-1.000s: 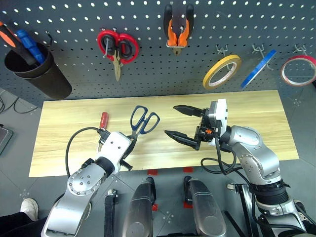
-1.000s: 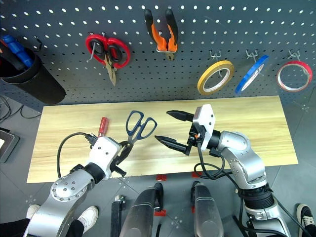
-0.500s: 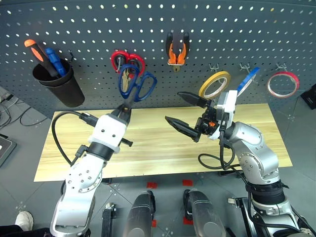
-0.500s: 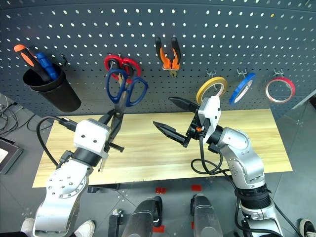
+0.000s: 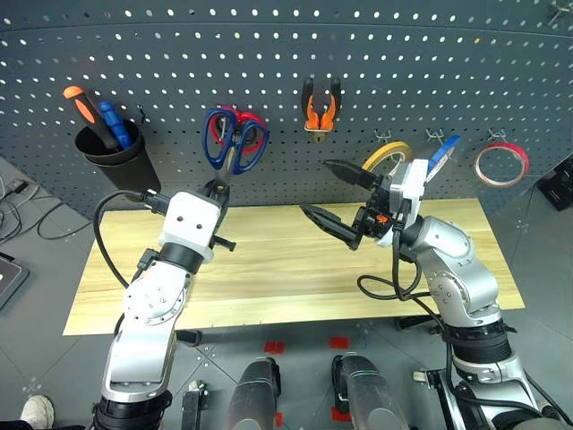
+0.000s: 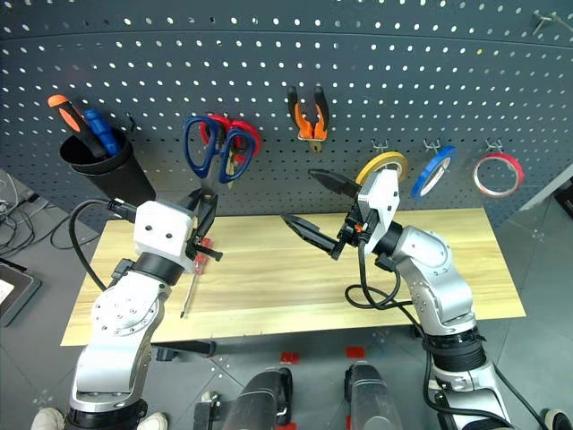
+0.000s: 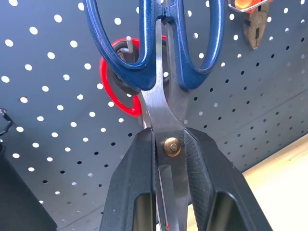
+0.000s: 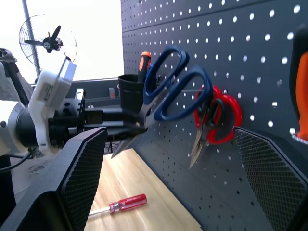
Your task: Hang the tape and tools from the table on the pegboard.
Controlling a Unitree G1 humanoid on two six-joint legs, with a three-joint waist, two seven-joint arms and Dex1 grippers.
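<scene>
My left gripper (image 5: 218, 186) is shut on the blades of the dark blue-handled scissors (image 5: 235, 141), holding them upright with the handles against the pegboard (image 5: 269, 54). The handles overlap the red scissors (image 7: 115, 91). In the left wrist view my fingers (image 7: 139, 163) clamp the blades just at the pivot. My right gripper (image 5: 315, 188) hangs open and empty above the table (image 5: 269, 278), pointing towards the left arm. The red-handled screwdriver (image 6: 204, 253) lies on the table beside the left arm. The orange pliers (image 5: 320, 107) and the red tape (image 5: 501, 164) hang on the pegboard.
A black cup (image 5: 116, 161) holding an orange and a blue screwdriver hangs at the pegboard's left. A yellow tape roll (image 5: 387, 154) and a blue one (image 5: 443, 152) hang on hooks behind my right gripper. A dark object sits at the far right edge.
The view has tilted upward. My left gripper lifted the blue scissors off the table and up to the pegboard, in front of the red scissors. The right gripper stayed open, rising too.
</scene>
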